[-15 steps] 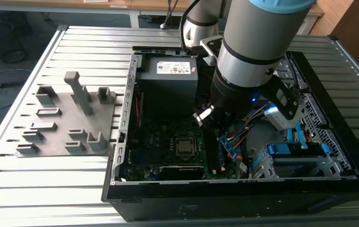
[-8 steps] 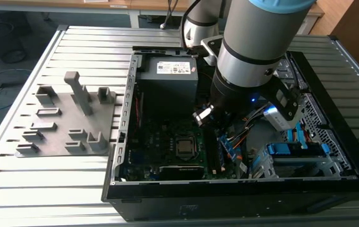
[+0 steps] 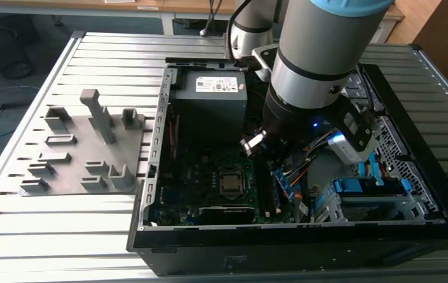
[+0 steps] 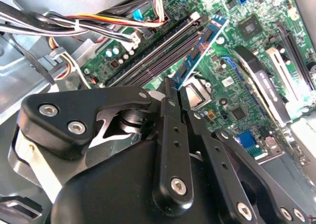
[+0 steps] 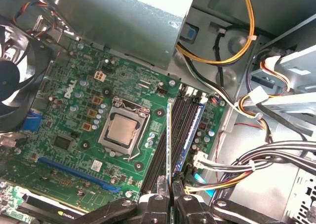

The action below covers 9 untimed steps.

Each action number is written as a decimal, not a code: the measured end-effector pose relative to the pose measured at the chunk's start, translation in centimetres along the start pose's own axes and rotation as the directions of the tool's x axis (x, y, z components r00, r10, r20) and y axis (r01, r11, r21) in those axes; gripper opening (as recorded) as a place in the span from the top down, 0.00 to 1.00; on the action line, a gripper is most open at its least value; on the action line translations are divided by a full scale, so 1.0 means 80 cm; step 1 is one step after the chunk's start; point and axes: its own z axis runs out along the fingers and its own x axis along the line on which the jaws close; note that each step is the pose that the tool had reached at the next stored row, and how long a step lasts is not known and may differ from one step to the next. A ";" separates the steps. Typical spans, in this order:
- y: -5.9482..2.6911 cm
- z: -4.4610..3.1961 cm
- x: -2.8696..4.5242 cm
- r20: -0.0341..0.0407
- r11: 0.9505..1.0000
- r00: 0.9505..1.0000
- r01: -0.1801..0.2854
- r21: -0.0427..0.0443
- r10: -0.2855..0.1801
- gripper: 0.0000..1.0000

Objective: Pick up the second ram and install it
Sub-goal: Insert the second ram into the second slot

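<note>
gripper point(image 5: 171, 190) clamped on the second ram point(image 5: 170, 140)
one arm point(image 3: 318, 65) angles down from the top of the exterior view into the open computer case point(image 3: 160, 118), right of centre. its two fingers point(image 5: 157, 206) are closed on the stick, held edge-on above the memory slots point(image 5: 180, 130), beside the one cpu socket point(image 5: 123, 131). two sticks in all: the other ram point(image 5: 193, 130) sits in a slot just beside. one grey fixture plate point(image 3: 82, 147) lies at the exterior view's left.

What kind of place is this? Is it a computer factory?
Most likely a workshop or lab bench for assembling computers. An open computer case lies on a slatted metal table, and a robot arm reaches inside, its gripper holding the second ram over the motherboard.
</note>
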 end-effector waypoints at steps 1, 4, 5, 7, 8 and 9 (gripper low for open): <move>0.000 0.0000 0.0000 0.000 1.000 1.000 -0.004 0.000 0.004 0.86; 0.000 0.0000 0.0000 0.001 1.000 1.000 -0.015 0.001 0.015 0.86; 0.000 0.0000 0.0000 0.001 1.000 1.000 -0.018 0.001 0.018 0.86; 0.000 0.0000 0.0000 0.001 1.000 1.000 -0.025 0.001 0.025 0.86; 0.000 0.0000 0.0000 0.001 1.000 1.000 -0.028 0.001 0.028 0.86; 0.000 0.0000 0.0000 0.002 0.999 0.999 -0.032 0.001 0.032 0.86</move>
